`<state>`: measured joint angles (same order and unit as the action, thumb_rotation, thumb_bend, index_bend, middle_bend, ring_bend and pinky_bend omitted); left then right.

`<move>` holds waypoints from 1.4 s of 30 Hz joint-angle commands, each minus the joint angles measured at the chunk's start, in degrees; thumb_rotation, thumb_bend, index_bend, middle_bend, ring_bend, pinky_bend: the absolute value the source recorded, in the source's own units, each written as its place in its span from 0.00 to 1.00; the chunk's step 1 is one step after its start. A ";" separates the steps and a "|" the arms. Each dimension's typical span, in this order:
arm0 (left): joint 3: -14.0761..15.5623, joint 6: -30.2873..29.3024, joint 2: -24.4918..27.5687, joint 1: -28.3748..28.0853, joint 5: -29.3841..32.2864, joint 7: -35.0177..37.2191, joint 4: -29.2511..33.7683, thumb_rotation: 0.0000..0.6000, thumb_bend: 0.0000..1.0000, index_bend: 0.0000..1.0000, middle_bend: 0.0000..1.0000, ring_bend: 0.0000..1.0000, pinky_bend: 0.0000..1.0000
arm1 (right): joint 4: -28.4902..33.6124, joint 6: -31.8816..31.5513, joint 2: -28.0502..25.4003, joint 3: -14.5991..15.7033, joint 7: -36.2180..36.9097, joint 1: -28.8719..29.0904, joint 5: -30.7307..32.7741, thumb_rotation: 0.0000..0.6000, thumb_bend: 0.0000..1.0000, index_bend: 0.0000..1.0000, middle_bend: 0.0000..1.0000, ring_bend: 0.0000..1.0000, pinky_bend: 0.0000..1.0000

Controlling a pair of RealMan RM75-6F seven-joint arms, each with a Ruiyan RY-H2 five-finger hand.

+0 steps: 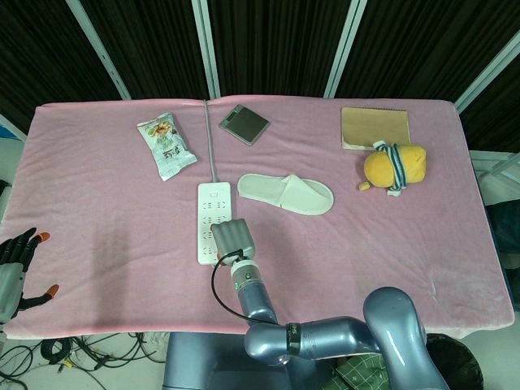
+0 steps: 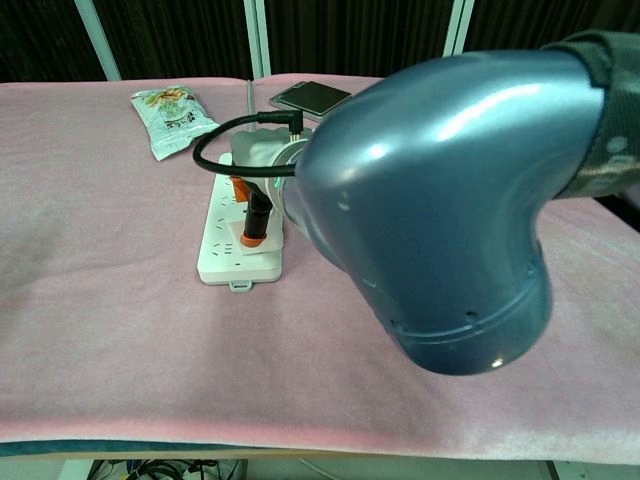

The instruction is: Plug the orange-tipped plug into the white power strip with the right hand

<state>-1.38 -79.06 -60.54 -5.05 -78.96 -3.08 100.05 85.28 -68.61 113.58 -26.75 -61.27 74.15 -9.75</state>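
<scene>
One risk stood out: the right hand (image 1: pixel 234 239), grasping the orange-tipped plug (image 2: pixel 254 229) over the white power strip's (image 1: pixel 213 210) near end, could miss a socket and skid.

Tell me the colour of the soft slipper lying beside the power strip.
White; the soft slipper shows best in the head view.

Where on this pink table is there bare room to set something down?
The widest bare stretch is the right front, below the white slipper and the yellow plush toy. The left front, between the snack packet and the near edge, is also free. It is crowded around the white power strip, where the right robot hand works.
</scene>
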 commanded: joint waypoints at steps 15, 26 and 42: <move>-0.03 0.03 0.00 -0.01 0.10 0.02 0.00 1.00 0.22 0.10 0.00 0.00 0.00 | -2.50 2.66 0.53 2.23 3.76 -1.47 -3.93 1.00 0.60 1.00 0.91 0.86 0.58; -0.01 0.02 -0.01 -0.01 0.05 -0.01 0.01 1.00 0.22 0.10 0.00 0.00 0.00 | -3.34 4.88 1.02 2.85 4.51 -1.52 -4.39 1.00 0.62 1.00 0.92 0.87 0.59; 0.02 0.00 0.03 -0.01 -0.11 0.26 -0.15 1.00 0.22 0.10 0.00 0.00 0.00 | -6.59 7.24 1.83 2.13 4.48 -0.76 -2.37 1.00 0.65 1.00 0.93 0.88 0.60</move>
<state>-1.35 -79.06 -60.51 -5.06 -79.08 -2.82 99.90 78.68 -61.46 115.51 -24.65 -56.76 73.45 -12.20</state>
